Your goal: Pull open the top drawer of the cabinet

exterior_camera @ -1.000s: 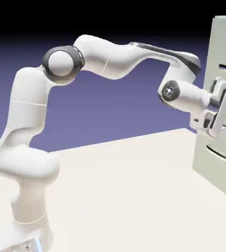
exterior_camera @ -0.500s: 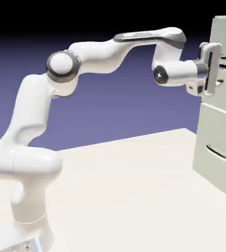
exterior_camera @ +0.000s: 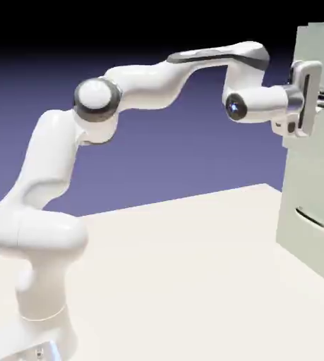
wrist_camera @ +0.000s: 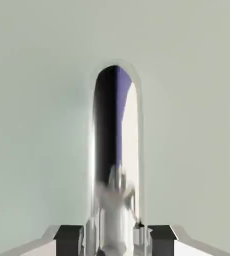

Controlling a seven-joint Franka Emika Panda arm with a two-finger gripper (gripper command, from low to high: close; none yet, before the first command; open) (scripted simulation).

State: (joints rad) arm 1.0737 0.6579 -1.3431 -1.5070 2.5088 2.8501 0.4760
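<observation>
Shiny metal of the top drawer's handle (wrist_camera: 116, 145) lies between the closed fingertips of the gripper (wrist_camera: 115, 241), which grasp it, so the pull should go straight away from the cabinet (exterior_camera: 307, 162).

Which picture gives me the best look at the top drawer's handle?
The hand view: the handle fills its middle, between the fingers. The exterior view shows only a sliver past the hand.

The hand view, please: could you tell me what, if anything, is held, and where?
The gripper holds the top drawer's bar handle, one fingertip against each long side; how near the bar's middle can't be told.
</observation>
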